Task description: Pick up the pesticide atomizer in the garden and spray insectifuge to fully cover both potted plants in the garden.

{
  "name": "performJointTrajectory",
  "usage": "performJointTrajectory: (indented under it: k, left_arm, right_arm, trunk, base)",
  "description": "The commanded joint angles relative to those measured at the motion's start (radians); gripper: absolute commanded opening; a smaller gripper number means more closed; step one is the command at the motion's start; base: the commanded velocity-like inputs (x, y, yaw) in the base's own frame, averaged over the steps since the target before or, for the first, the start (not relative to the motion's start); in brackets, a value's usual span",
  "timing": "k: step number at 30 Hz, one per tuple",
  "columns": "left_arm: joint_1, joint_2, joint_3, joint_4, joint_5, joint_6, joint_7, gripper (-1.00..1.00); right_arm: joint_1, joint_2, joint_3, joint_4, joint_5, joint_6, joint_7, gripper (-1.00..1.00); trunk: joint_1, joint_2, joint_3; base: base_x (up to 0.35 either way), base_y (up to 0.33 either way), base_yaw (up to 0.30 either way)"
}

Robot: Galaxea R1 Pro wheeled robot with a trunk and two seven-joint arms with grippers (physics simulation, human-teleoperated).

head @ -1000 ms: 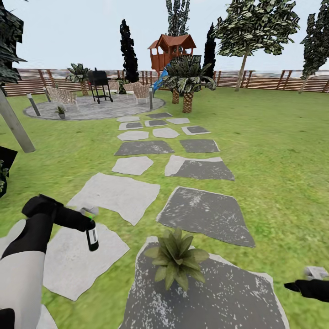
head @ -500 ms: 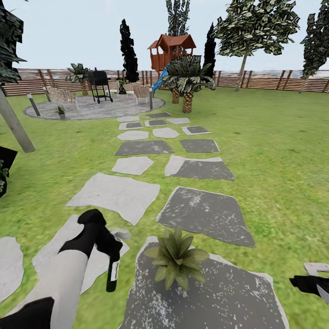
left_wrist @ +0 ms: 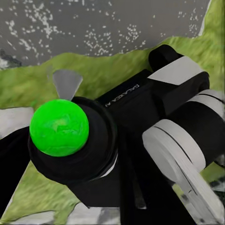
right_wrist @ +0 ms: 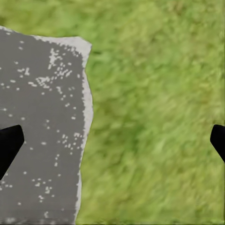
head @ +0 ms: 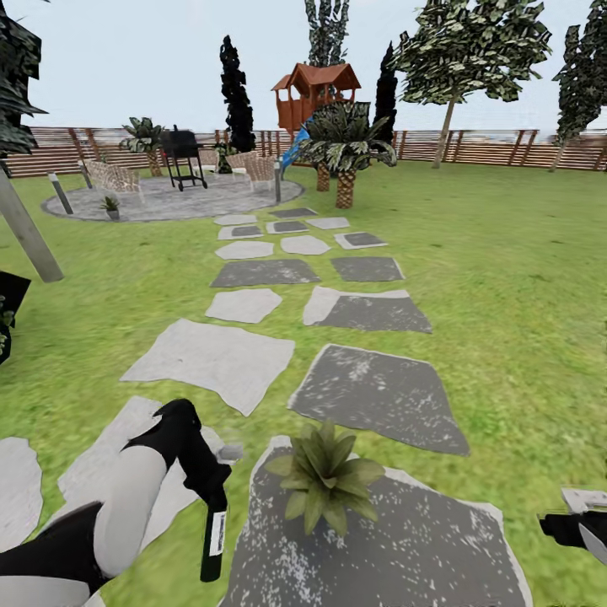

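The pesticide atomizer [head: 214,539] hangs from the left gripper [head: 217,489] at the lower left of the head view, its slim dark body pointing down with a white label facing the camera and its lower end above the grass beside a dark stone slab [head: 421,539]. The gripper is pinched on the bottle's upper end, so the top of the bottle is covered by the black fingers. In the left wrist view the camera looks down the bottle: a bright green ball [left_wrist: 59,127] sits over a round black collar, with the gripper's black and white housing [left_wrist: 178,117] crowding the frame; the fingertips themselves are hard to make out there.

Just beside the bottle, 1 potted plant [head: 324,476] stands on the dark slab, a low rosette of pointed green leaves whose pot is hidden under the foliage. The right gripper [head: 582,523] is cut off by the lower right edge of the head view. In the right wrist view, 2 black fingertips [right_wrist: 9,143] show at opposite edges, spread wide apart over grass [right_wrist: 154,117] and the edge of a grey slab [right_wrist: 42,126], with nothing between them.

Farther out, stepping stones [head: 244,305] lead across the lawn to a round grey patio [head: 194,201], where the 2nd potted plant [head: 110,205] appears very small in a grey pot. A black grill [head: 184,156], a palm [head: 344,147], a red-brown playhouse [head: 314,91] and a slatted wooden fence [head: 497,145] close the background.
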Motion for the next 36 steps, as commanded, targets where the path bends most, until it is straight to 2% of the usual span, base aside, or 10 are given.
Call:
performJointTrajectory:
  k: [1, 7, 12, 15, 20, 24, 29, 31, 33, 36]
  left_arm:
    - [-0.009, 0.0, 0.006, 0.058, -0.011, 0.01, -0.008, -1.0]
    - [-0.066, 0.004, 0.006, 0.125, -0.012, 0.01, -0.008, -1.0]
    - [-0.074, 0.004, 0.005, 0.116, -0.11, 0.01, -0.008, -1.0]
    - [-0.074, 0.02, 0.009, 0.014, -0.138, 0.011, -0.008, -1.0]
    - [-0.07, 0.037, 0.012, -0.123, -0.143, 0.012, -0.008, -1.0]
    - [-0.064, 0.037, 0.009, -0.166, -0.155, 0.012, -0.008, -1.0]
    - [-0.063, 0.026, 0.001, -0.171, -0.242, 0.01, -0.007, -1.0]
    - [-0.063, 0.001, -0.02, -0.171, -0.355, 0.009, -0.007, -1.0]
    - [-0.063, -0.011, -0.033, -0.171, -0.438, 0.01, -0.008, -1.0]
    - [-0.063, -0.018, -0.036, -0.171, -0.484, 0.01, -0.008, -1.0]
  right_arm:
    - [-0.002, 0.0, 0.004, 0.002, -0.001, 0.026, 0.005, 1.0]
    - [-0.002, 0.0, 0.004, 0.001, -0.051, 0.052, 0.005, 1.0]
    - [-0.002, 0.0, 0.004, 0.001, -0.094, 0.055, 0.004, 1.0]
    - [-0.002, 0.0, 0.004, 0.001, -0.096, 0.056, 0.004, 1.0]
    - [-0.002, 0.0, 0.004, 0.001, -0.097, 0.057, 0.004, 1.0]
    - [-0.002, 0.0, 0.004, 0.001, -0.097, 0.057, 0.004, 1.0]
    - [-0.002, 0.0, 0.004, 0.001, -0.097, 0.057, 0.004, 1.0]
    - [-0.002, 0.0, 0.004, 0.001, -0.097, 0.057, 0.004, 1.0]
    - [-0.002, 0.0, 0.004, 0.001, -0.097, 0.057, 0.004, 1.0]
    - [-0.002, 0.0, 0.004, 0.001, -0.097, 0.057, 0.004, 1.0]
  trunk:
    - [0.0, 0.0, -0.001]
    - [0.0, 0.0, -0.001]
    - [0.0, 0.0, -0.001]
    - [0.0, 0.0, -0.001]
    - [0.0, 0.0, -0.001]
    - [0.0, 0.0, -0.001]
    - [0.0, 0.0, -0.001]
    - [0.0, 0.0, -0.001]
    - [0.0, 0.0, -0.001]
    - [0.0, 0.0, -0.001]
  base:
    - [0.0, 0.0, -0.154]
    - [0.0, 0.0, -0.183]
    - [0.0, 0.0, -0.025]
    - [0.0, 0.0, -0.003]
    - [0.0, 0.0, 0.0]
    - [0.0, 0.0, 0.0]
    - [0.0, 0.0, 0.0]
    - [0.0, 0.0, 0.0]
    - [0.0, 0.0, 0.0]
    - [0.0, 0.0, 0.0]
